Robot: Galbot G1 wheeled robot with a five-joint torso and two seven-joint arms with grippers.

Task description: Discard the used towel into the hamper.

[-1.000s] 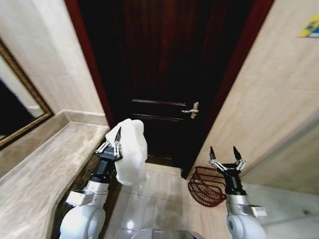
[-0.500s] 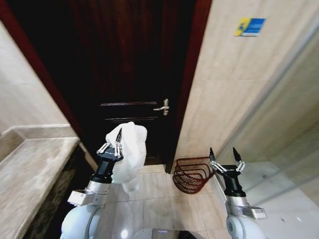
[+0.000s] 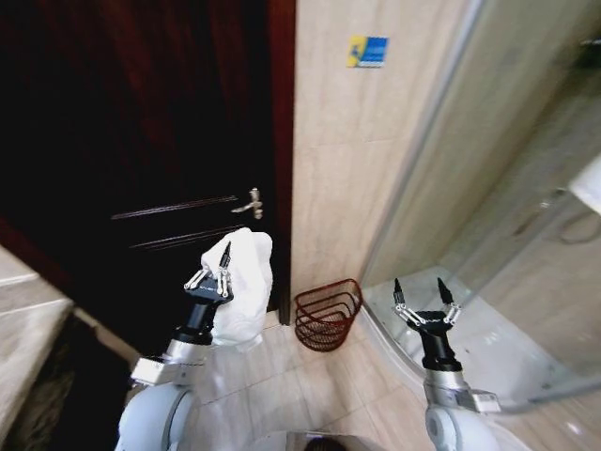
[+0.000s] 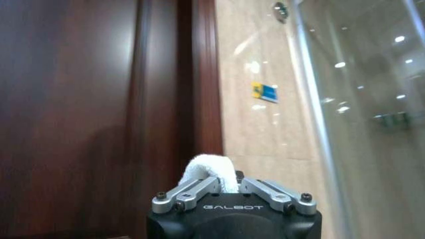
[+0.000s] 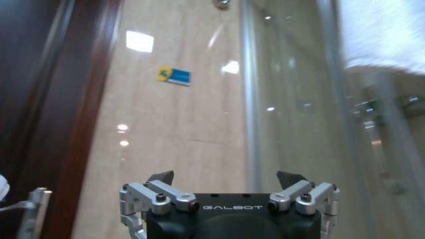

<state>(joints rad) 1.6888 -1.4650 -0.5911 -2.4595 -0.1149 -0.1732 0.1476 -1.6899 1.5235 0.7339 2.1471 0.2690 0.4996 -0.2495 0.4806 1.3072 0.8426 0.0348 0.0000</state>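
My left gripper (image 3: pixel 223 266) is raised at chest height and shut on the white towel (image 3: pixel 242 291), which hangs bunched beside its fingers. In the left wrist view a roll of the towel (image 4: pixel 209 169) sticks up between the closed fingers of the left gripper (image 4: pixel 226 186). The hamper (image 3: pixel 328 314), a dark reddish wire basket, stands on the floor against the beige wall, right of the door and ahead between my arms. My right gripper (image 3: pixel 419 299) is held up open and holds nothing; its spread fingers (image 5: pixel 159 178) show in the right wrist view.
A dark wooden door (image 3: pixel 141 141) with a metal handle (image 3: pixel 251 201) fills the left. A glass shower screen (image 3: pixel 488 188) curves along the right beside the hamper. A stone counter edge (image 3: pixel 19 329) is at far left. Tiled floor (image 3: pixel 319 385) lies open ahead.
The whole view has swung to the right: counter and mirror slid off left, the shower glass came in on the right, and the hamper now sits near centre. Both arms keep their poses.
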